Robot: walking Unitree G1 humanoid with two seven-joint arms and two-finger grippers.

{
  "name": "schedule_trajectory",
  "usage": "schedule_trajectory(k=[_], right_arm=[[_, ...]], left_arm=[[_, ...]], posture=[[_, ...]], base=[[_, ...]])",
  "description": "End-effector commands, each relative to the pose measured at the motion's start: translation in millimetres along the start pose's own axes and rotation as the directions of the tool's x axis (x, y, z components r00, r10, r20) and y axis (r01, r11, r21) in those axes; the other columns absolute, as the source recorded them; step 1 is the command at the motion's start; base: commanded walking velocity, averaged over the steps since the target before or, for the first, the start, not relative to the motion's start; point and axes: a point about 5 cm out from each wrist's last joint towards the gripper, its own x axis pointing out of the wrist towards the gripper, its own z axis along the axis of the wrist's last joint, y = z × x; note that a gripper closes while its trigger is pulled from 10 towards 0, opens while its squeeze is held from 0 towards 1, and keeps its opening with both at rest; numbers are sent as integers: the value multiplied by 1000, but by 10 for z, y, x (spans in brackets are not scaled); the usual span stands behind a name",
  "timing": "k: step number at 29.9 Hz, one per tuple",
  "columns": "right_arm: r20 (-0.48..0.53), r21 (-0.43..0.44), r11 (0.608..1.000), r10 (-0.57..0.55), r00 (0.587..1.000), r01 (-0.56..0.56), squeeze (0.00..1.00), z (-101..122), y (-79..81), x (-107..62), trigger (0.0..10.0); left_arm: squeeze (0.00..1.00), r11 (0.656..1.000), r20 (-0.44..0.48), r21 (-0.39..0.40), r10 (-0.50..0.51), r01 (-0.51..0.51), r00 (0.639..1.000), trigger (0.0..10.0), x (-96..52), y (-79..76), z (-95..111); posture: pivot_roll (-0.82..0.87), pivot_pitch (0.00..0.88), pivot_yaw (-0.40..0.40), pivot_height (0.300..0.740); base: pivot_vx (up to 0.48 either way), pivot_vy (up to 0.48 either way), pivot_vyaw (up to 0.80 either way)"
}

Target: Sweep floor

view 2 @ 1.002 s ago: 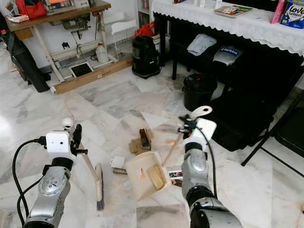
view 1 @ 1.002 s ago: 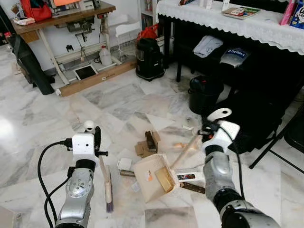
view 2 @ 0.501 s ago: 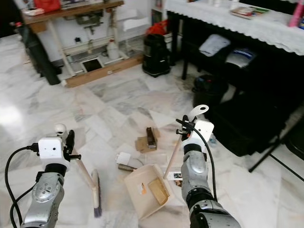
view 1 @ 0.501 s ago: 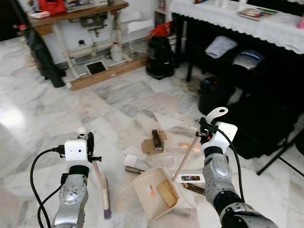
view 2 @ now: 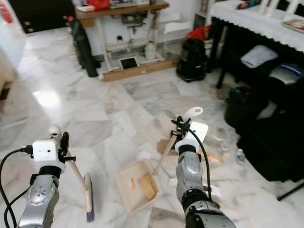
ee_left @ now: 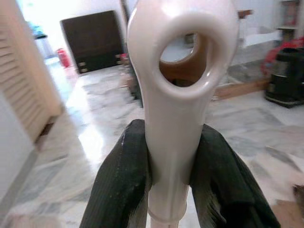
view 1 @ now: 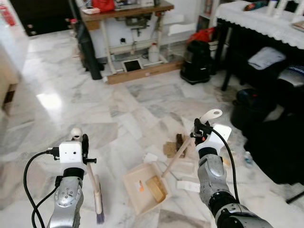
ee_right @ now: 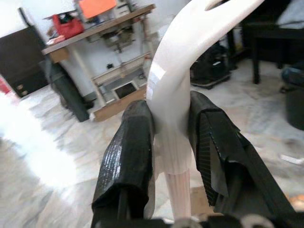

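Left hand (ee_left: 168, 190) is closed on the white plastic grip of the brush (view 1: 97, 199); in the left wrist view both black fingers (ee_left: 121, 190) press against the grip just below its hanging hole. The brush's wooden stick runs down from that hand to a bristle head resting on the marble floor (view 1: 52, 102), at the robot's left front. Right hand (ee_right: 172, 156) is clamped on the upper end of the dustpan handle (view 1: 178, 154), where the pale wooden shaft meets a white cap with a hanging hole; both fingers (ee_right: 130, 156) touch it on opposite sides. The handle slopes down and to the left to the cream dustpan (view 1: 142, 185), which sits flat on the floor between the two arms, well apart from the brush head. A tan block lies inside the pan, toward its handle side. Litter lies on the floor just beyond and to the right of the pan: a piece of brown cardboard (view 1: 173, 148) with a dark object on it, white paper scraps (view 1: 151, 156), and a small bottle (view 1: 247, 159) further right. Beyond stand a wooden worktop (view 1: 123, 9), a black vacuum cleaner (view 1: 195, 61) and a black bin (view 1: 247, 107) beside a table under a white lace cloth (view 1: 256, 19).
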Motion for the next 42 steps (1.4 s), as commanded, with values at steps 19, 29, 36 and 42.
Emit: schedule_trajectory(k=[19, 29, 36, 42], right_arm=[[42, 19, 998, 57, 997, -58, 0, 79, 168, 35, 10000], [46, 10, 999, 42, 998, -42, 0, 80, 105, 21, 10000], [38, 11, 998, 57, 998, -58, 0, 76, 135, 28, 10000], [31, 11, 997, 72, 997, -72, 0, 72, 169, 34, 10000]], left_arm=[[0, 999, 44, 12, 44, -44, 998, 10000, -61, 3, 80], [0, 998, 22, -30, 60, -60, 998, 10000, -16, -6, 50], [0, 998, 29, -23, 67, -67, 997, 10000, -33, 8, 63], [0, 997, 24, -21, 77, -77, 997, 10000, -84, 22, 42]], posture=[[110, 0, 7, 740], [78, 0, 16, 740], [94, 0, -2, 740], [102, 0, -10, 740]], base=[[0, 0, 800], [0, 0, 800], [0, 0, 800], [0, 0, 800]])
